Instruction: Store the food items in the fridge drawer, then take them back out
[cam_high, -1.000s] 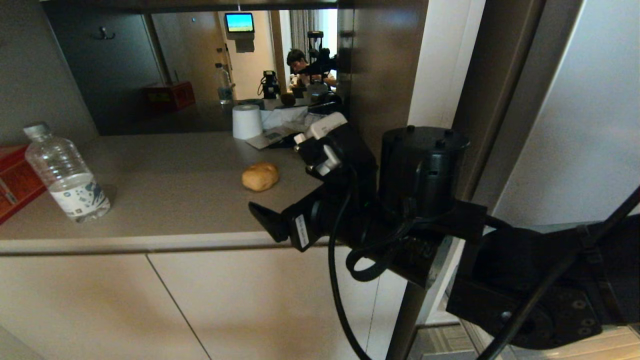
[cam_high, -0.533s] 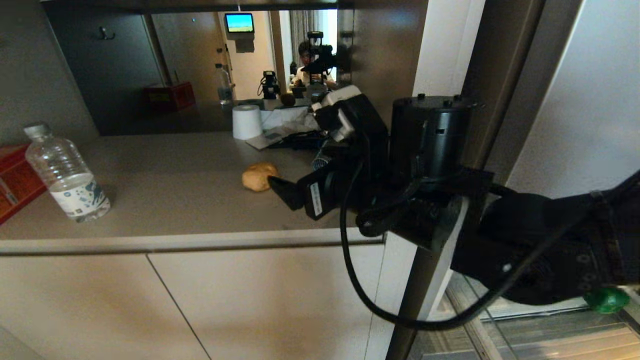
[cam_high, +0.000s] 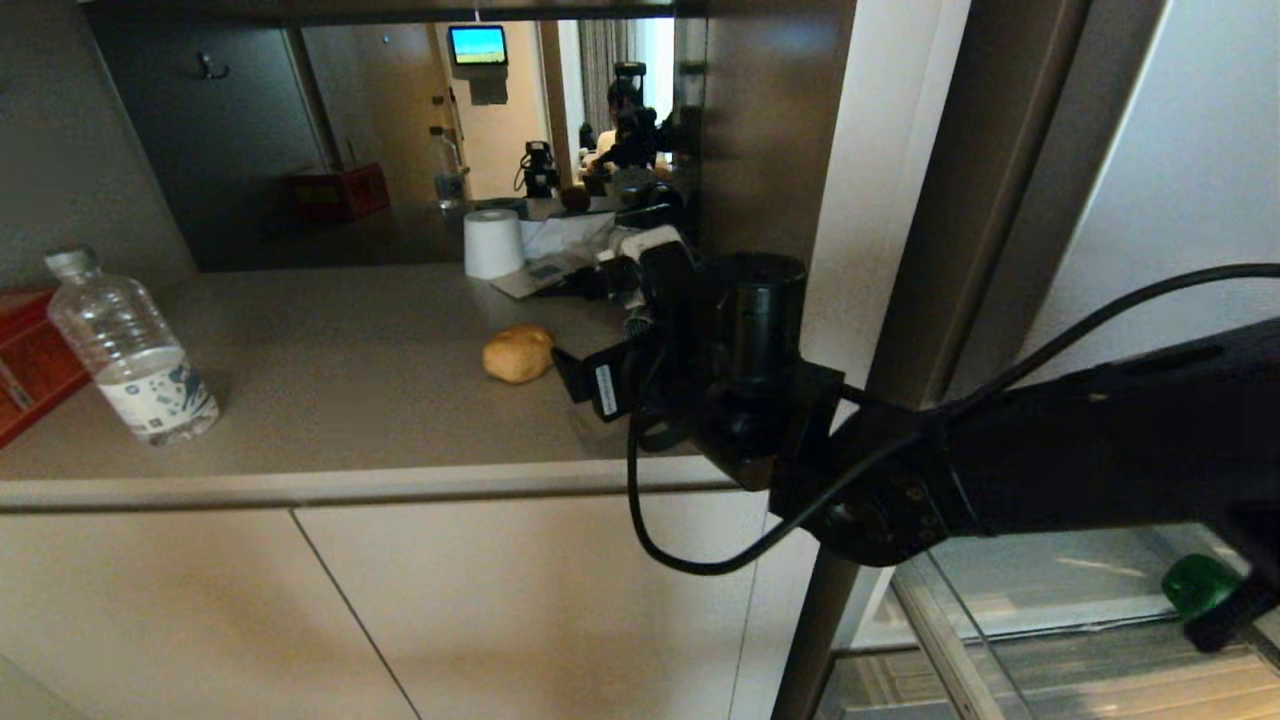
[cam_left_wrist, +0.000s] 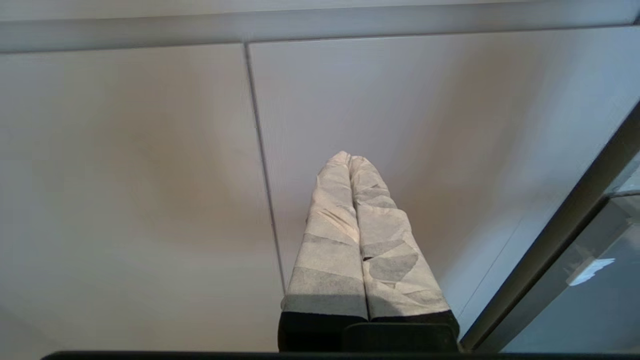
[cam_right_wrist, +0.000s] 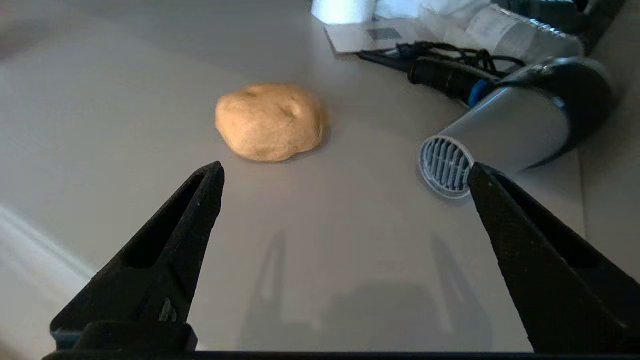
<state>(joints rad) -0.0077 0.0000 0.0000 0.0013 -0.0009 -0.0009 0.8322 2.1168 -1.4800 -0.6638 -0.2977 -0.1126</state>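
The right arm (cam_high: 1080, 450) reaches in from the right edge of the head view toward centre frame, wrist roughly level. The right claw (cam_right_wrist: 345, 175) is spread wide and empty. The left claw (cam_left_wrist: 350, 157), fingers (cam_left_wrist: 330, 235) pressed together, points upward mid-frame.

Potato (cam_high: 518, 354) mid-counter (cam_high: 330, 400); bottle (cam_high: 130, 350) far left; paper roll (cam_high: 493, 243) behind potato; hairdryer (cam_right_wrist: 510, 130) right of potato.
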